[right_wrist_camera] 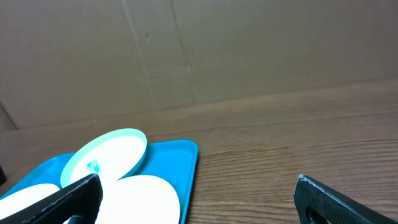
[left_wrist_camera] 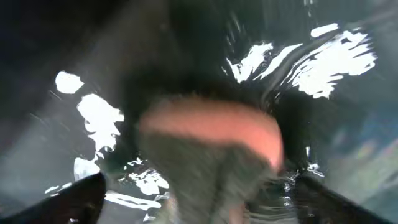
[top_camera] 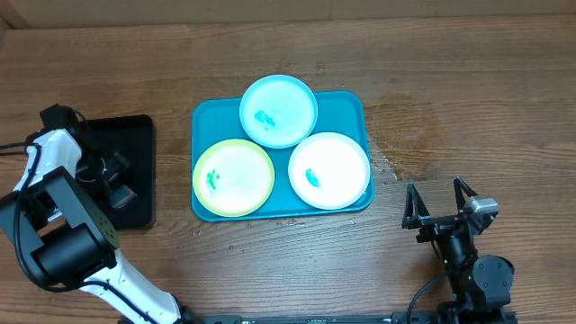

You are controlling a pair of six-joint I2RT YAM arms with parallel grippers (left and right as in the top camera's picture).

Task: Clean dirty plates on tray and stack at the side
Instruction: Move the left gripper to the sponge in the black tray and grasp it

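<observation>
The light blue plate (top_camera: pixel 278 110), the yellow-green plate (top_camera: pixel 233 177) and the white plate (top_camera: pixel 329 170) lie on the turquoise tray (top_camera: pixel 351 103), each with a small green smear. My left gripper (top_camera: pixel 117 180) is down over the black tray (top_camera: pixel 135 135). In the blurred left wrist view its fingers (left_wrist_camera: pixel 208 199) stand wide apart around a pink and grey-green sponge-like thing (left_wrist_camera: pixel 211 137). My right gripper (top_camera: pixel 439 205) is open and empty, right of the turquoise tray. The right wrist view shows the blue plate (right_wrist_camera: pixel 106 155), white plate (right_wrist_camera: pixel 143 199) and tray (right_wrist_camera: pixel 183 162).
The black tray looks wet and shiny in the left wrist view (left_wrist_camera: pixel 323 124). Water drops spot the wooden table (top_camera: pixel 389 166) just right of the turquoise tray. A cardboard wall (right_wrist_camera: pixel 249 50) stands behind the table.
</observation>
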